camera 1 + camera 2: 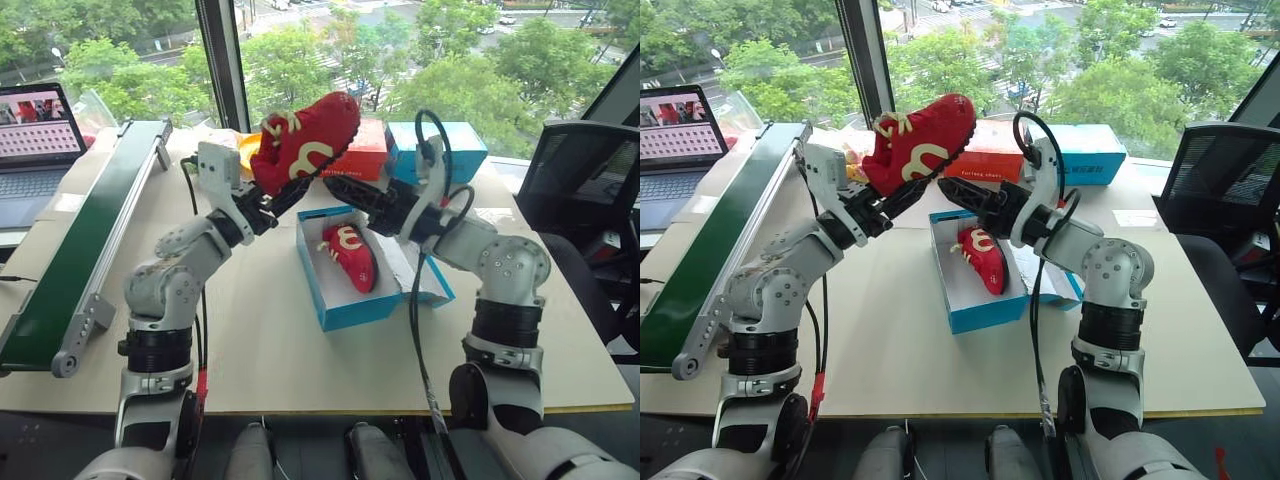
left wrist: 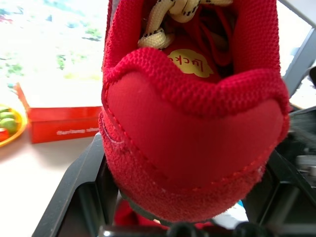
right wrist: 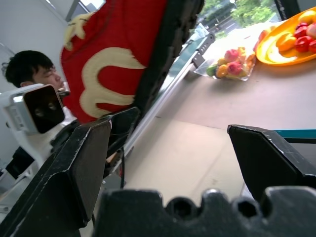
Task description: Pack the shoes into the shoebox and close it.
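My left gripper (image 1: 268,205) is shut on the heel of a red shoe (image 1: 305,140) with cream stripes, held tilted in the air above the table. The left wrist view looks straight onto the heel of this shoe (image 2: 192,138) between the black fingers (image 2: 79,197). Another red shoe (image 1: 350,255) lies inside the open blue shoebox (image 1: 360,312), which is white inside; its lid flap (image 1: 425,282) hangs out to the right. My right gripper (image 1: 345,195) stands open just over the box, right beside the raised shoe's sole (image 3: 168,44), with nothing between its fingers (image 3: 74,163).
A green conveyor (image 1: 80,240) runs along the table's left side, with a laptop (image 1: 35,130) beyond it. A red box (image 1: 362,152) and another blue box (image 1: 455,150) stand behind the shoebox. An orange fruit plate (image 3: 289,37) is on the table. A black chair (image 1: 585,190) stands at the right, and a person (image 3: 29,71) is nearby.
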Available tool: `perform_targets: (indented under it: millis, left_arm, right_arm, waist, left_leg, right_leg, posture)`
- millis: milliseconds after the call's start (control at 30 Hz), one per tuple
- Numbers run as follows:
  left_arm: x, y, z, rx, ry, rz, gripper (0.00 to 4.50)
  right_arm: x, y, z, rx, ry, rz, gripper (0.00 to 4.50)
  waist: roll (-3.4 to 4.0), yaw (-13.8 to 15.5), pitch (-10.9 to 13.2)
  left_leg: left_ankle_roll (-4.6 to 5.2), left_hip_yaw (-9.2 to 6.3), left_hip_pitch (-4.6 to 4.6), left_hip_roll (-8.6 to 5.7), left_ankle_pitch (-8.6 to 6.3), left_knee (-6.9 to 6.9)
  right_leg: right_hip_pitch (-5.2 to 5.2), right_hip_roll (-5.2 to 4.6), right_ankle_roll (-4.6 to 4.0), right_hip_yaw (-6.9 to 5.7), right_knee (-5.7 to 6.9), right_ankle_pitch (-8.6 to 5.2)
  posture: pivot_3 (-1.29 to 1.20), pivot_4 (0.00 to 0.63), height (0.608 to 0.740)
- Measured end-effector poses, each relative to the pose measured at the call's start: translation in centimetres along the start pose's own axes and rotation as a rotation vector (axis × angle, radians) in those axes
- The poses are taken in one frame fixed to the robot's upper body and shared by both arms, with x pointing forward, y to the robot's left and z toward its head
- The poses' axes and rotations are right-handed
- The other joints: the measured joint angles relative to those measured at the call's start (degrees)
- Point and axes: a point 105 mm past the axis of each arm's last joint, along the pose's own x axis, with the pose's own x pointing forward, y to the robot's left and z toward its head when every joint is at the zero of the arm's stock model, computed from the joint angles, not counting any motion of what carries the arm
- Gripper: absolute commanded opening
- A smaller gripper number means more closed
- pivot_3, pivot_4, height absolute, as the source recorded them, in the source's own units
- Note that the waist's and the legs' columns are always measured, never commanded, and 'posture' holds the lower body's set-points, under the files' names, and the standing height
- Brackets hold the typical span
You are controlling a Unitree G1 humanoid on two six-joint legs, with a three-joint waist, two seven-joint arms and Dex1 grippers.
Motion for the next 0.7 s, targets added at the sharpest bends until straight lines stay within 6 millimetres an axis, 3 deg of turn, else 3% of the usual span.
perform_targets:
  millis: [233,400,467,567,700]
  left_arm:
    - [0.3,-0.8,-1.0,-0.044,0.015,-0.01,2.82]
    - [0.2,-1.0,-2.0,-0.063,0.038,-0.011,2.82]
    - [0.3,-1.2,-2.0,-0.064,0.04,-0.017,2.82]
    - [0.5,-1.7,-2.2,-0.06,0.046,-0.031,2.82]
    - [0.5,-1.8,-1.8,-0.057,0.031,-0.029,2.82]
  right_arm:
    - [-0.5,-0.7,1.0,0.009,-0.053,-0.026,4.5]
    - [-0.9,0.3,3.4,0.045,-0.153,0.02,4.5]
    - [-0.7,0.6,3.4,0.054,-0.157,0.037,4.5]
    - [-0.4,0.9,3.1,0.072,-0.153,0.044,3.76]
    - [-0.1,0.8,2.9,0.081,-0.146,0.033,2.38]
  waist:
    - [0.02,-0.1,0.0]
    - [0.04,0.0,0.0]
    - [0.04,0.0,0.0]
    - [0.04,0.0,0.0]
    - [0.05,0.0,0.0]
  left_leg:
    - [0.01,-0.04,0.0,0.0,0.0,-0.02]
    - [0.01,-0.06,0.0,-0.01,0.01,-0.01]
    - [0.01,-0.1,0.04,-0.01,0.0,-0.01]
    - [0.01,-0.1,0.04,-0.01,0.0,-0.03]
    - [0.01,-0.12,0.04,-0.01,0.0,-0.03]
  right_leg:
    - [0.0,0.01,0.0,0.0,-0.01,0.0]
    - [0.04,0.01,0.0,-0.01,-0.03,0.0]
    - [0.11,0.01,0.0,-0.05,-0.09,0.0]
    - [0.11,0.01,0.0,-0.05,-0.11,0.0]
    - [0.13,0.01,0.0,-0.06,-0.13,0.0]
  posture:
    - [0.0,0.15,0.74]
    - [0.0,0.15,0.74]
    - [0.0,0.15,0.74]
    - [0.0,0.15,0.74]
    - [0.0,0.15,0.74]
